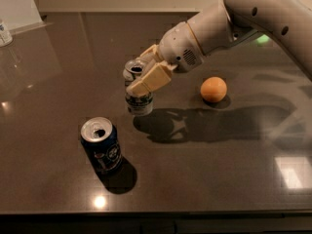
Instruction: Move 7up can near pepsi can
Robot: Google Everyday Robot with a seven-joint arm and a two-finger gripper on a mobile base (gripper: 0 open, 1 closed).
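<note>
The 7up can, silver-white with green markings and an open silver top, is held upright by my gripper a little above the dark table. The cream fingers are shut around its upper half, with the white arm reaching in from the upper right. The pepsi can, dark navy with a round logo and an open silver top, stands on the table to the lower left of the held can, about one can's width away.
An orange lies on the table to the right of the gripper. A pale object stands at the far left edge. The table's front edge runs along the bottom.
</note>
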